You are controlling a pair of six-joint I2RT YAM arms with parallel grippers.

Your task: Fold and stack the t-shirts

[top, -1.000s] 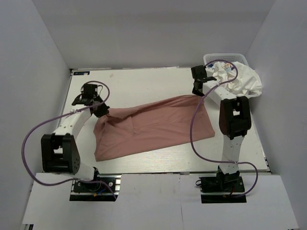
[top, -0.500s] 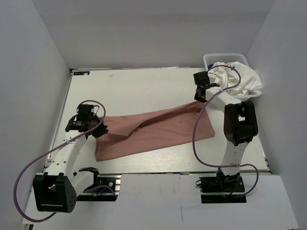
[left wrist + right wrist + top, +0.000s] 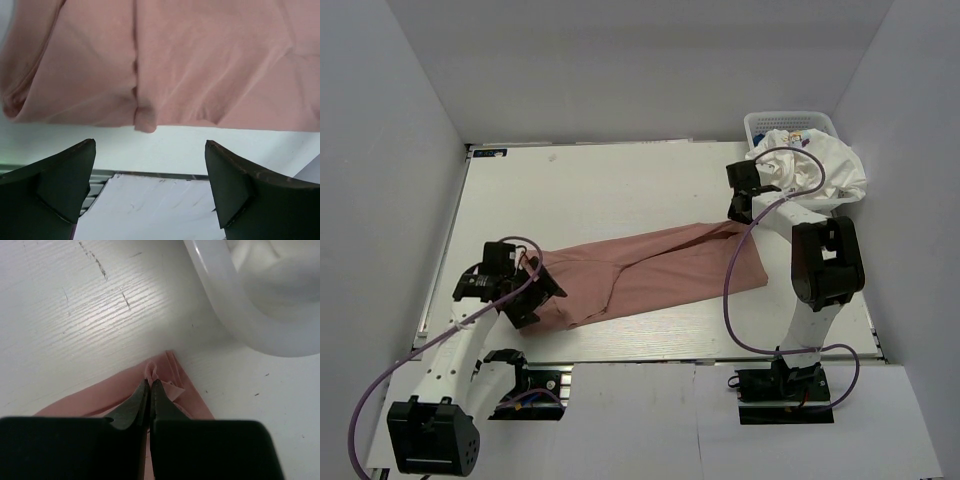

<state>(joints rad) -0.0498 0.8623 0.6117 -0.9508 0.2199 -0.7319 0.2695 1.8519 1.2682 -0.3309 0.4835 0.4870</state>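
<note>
Pink t-shirt (image 3: 650, 275) is lying stretched in a long band across the near half of the white table (image 3: 620, 180), running from the near-left up to the right. It is doubling over on itself along its length, with a fold line showing in the top view around the middle. The left end is bunching into a rolled edge with a small tab of cloth hanging off it (clear in the left wrist view, (image 3: 200, 60)).

Right gripper (image 3: 740, 212) is sitting at the shirt's far-right corner. In its wrist view its fingers are pressing together (image 3: 150, 385) with a crumpled tip of pink cloth (image 3: 187, 397) pinched between them, low against the table (image 3: 75, 315).

Left gripper (image 3: 538, 298) is hovering at the shirt's near-left end with its fingers spread wide (image 3: 150, 150). Nothing is sitting between them, and the cloth edge is lying just beyond the tips, with bare table (image 3: 175, 145) in between. Can't tell from the top view whether it is touching the cloth.

White t-shirt (image 3: 820, 170) is heaping up in the white basket (image 3: 790, 119) at the far-right corner, spilling over the rim. The basket rim (image 3: 225, 315) is showing just beside the right gripper, apart from the pink corner.
</note>
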